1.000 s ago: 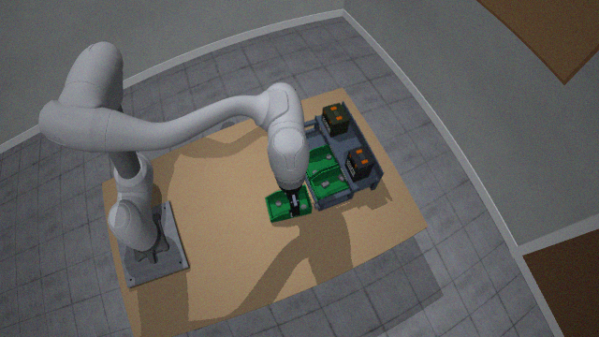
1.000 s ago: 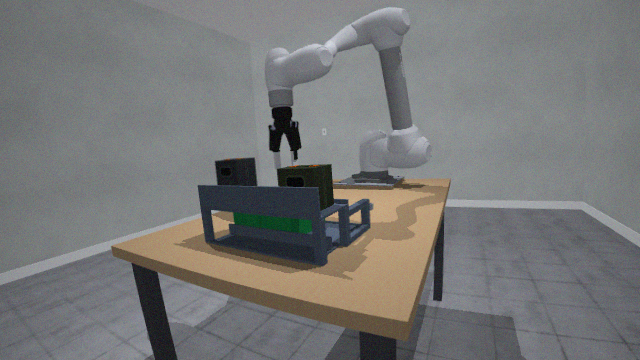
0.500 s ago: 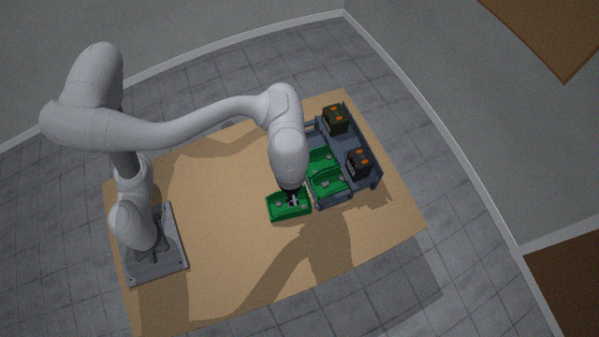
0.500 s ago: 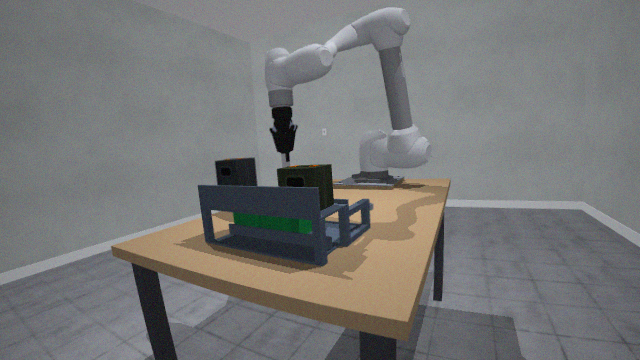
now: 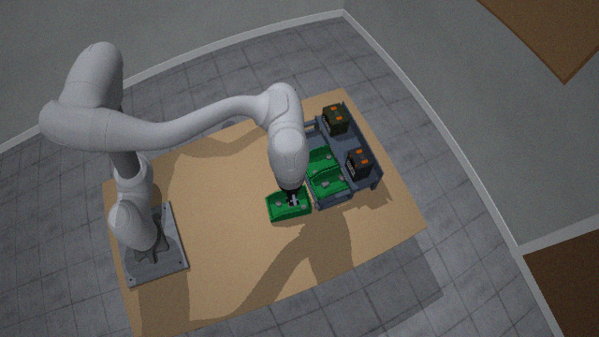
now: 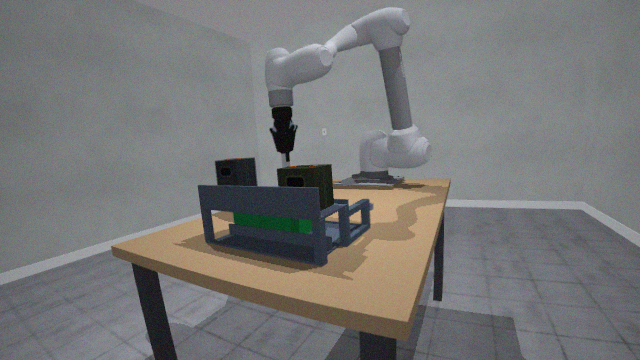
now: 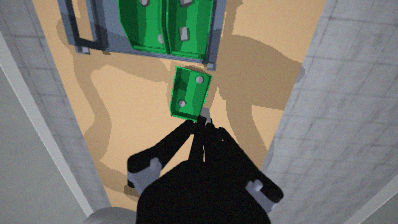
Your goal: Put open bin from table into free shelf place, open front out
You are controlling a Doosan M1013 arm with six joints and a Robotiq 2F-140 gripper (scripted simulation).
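The green open bin lies on the table just in front of the shelf's right end, with two grey parts in it; the wrist view shows it too (image 7: pixel 189 92). My gripper (image 7: pixel 204 113) hangs well above the bin's near end, fingers shut together with nothing between them. It also shows in the top view (image 5: pixel 293 200) and the exterior view (image 6: pixel 285 159). The blue-grey shelf (image 5: pixel 343 159) holds two green bins (image 7: pixel 165 25) side by side, and an empty place (image 7: pixel 85 25) lies to their left. In the exterior view the shelf (image 6: pixel 280 220) hides the table bin.
Two dark boxes (image 5: pixel 336 119) (image 5: pixel 359 164) with orange marks stand on the shelf's upper board. The robot's base (image 5: pixel 150 243) is at the table's left end. The table's edge runs close behind the shelf.
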